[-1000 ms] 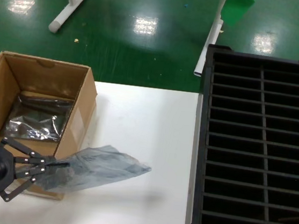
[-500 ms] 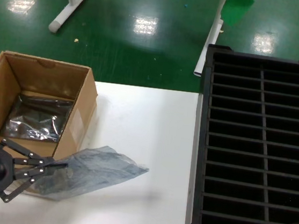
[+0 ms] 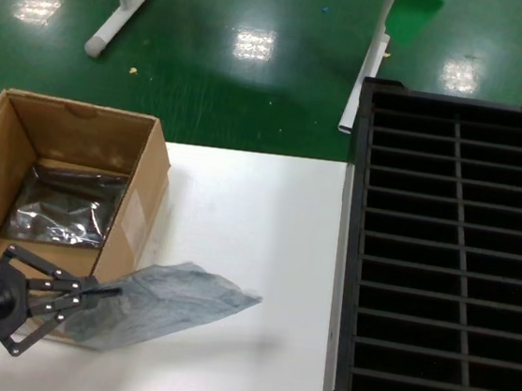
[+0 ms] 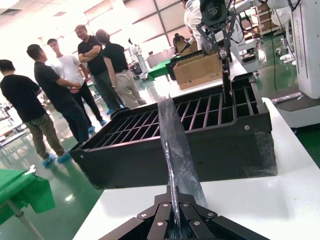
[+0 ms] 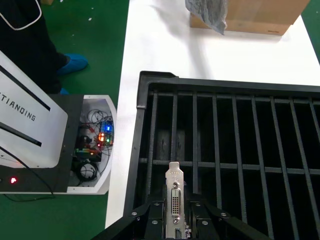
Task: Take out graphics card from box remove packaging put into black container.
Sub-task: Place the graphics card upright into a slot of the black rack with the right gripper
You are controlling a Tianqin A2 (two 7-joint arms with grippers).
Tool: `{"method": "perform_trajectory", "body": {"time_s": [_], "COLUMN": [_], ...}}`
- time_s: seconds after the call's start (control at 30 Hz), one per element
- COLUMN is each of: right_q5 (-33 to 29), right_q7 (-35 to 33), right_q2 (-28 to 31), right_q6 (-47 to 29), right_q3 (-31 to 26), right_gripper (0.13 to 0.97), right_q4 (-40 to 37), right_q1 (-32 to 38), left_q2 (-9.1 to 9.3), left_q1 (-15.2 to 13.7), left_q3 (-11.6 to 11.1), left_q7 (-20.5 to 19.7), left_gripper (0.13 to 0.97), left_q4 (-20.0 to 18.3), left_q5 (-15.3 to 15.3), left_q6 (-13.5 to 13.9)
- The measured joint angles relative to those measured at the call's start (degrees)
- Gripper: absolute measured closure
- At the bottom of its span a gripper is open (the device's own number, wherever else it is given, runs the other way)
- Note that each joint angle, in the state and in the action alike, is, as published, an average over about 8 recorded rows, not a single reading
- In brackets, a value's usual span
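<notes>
Pointing from left claw (image 3: 104, 288), packaging (image 3: 169, 300) toward black container (image 3: 446, 264)

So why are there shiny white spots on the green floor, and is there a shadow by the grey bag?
Head view: the white patches on the green floor are ceiling lights reflecting off its glossy surface; the packaging, held by the left gripper, casts a faint soft shadow on the white table. Left wrist view: the packaging nearest the camera looks blurred, and the hall behind is brightly lit.

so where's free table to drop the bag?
Bare white table runs between the box and the black container, widest behind the packaging in the left gripper. Near the box's front corner it's crowded. The right gripper holds the graphics card over the container.
</notes>
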Motion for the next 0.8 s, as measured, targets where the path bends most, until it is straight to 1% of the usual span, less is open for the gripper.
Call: {"method": "perform_trajectory", "body": {"time_s": [0.13,0.27,0.8], "right_q5": [-0.7,-1.3,-2.1], "right_q7": [-0.7,-1.3,-2.7], "right_q2": [-0.9,-1.7,-3.2], "right_q6": [0.0,0.0,0.0], "right_q3": [0.0,-0.3,0.5], "right_gripper": [0.895,0.895,0.895], "right_q4": [-0.9,-2.0,-4.1], "right_q1": [0.0,0.3,-0.5], "left_q2": [-0.19,-0.33,-0.17], "left_q1": [-0.1,0.0,1.8], "left_q3": [0.7,0.8,-1.2], "left_q7": [0.3,0.3,-0.7], "left_gripper": [0.955,0.955,0.955], "left_q4": [0.5,0.5,-1.2], "left_q5": [-0.5,-0.7,0.2], "left_q6": [0.0,0.0,-0.1]}}
